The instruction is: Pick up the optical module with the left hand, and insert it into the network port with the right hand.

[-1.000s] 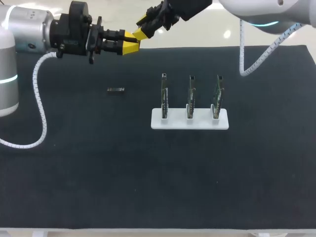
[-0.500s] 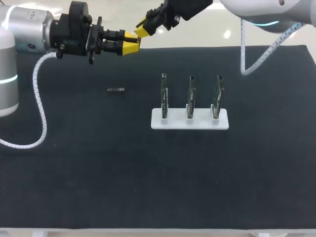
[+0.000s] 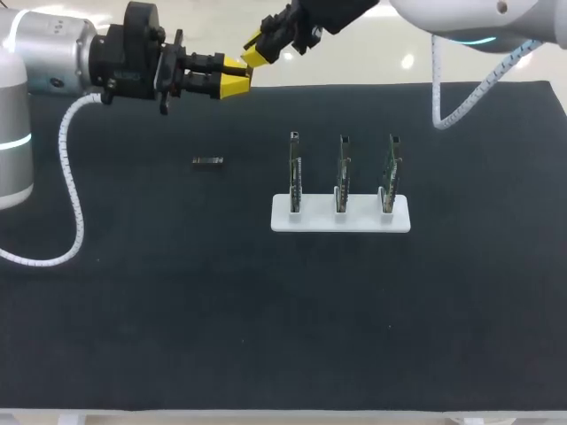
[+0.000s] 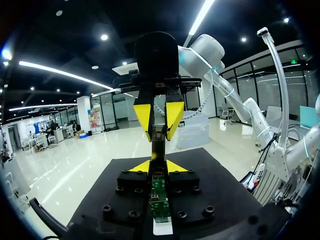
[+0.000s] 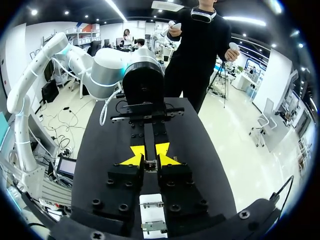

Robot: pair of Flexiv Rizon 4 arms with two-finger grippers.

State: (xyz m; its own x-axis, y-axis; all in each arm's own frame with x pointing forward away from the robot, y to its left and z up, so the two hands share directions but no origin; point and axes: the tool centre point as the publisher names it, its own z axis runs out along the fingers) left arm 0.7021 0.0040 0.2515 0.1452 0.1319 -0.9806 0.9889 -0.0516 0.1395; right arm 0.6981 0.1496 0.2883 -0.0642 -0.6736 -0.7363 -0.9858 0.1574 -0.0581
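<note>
Since the task needs a handover, both arms are held high over the far edge of the black mat (image 3: pixel 266 336) in the head view. The left gripper (image 3: pixel 239 75) points across and the right gripper (image 3: pixel 254 51) faces it, near but apart. From there to the white stand (image 3: pixel 312 221) with its three upright green boards (image 3: pixel 342 173), the path crosses only mat, as I judge. A grey oblong piece (image 3: pixel 207 161) lies flat, well apart from the stand.

In the left wrist view, the right gripper pinches the optical module (image 4: pixel 159 132) between its yellow tips, straight ahead of my left gripper. Whether the left one clamps anything, I cannot tell.

In the right wrist view, the module (image 5: pixel 150 164) sits between the right tips, probably so that one end is free for a port. The stand shows under the gripper.
</note>
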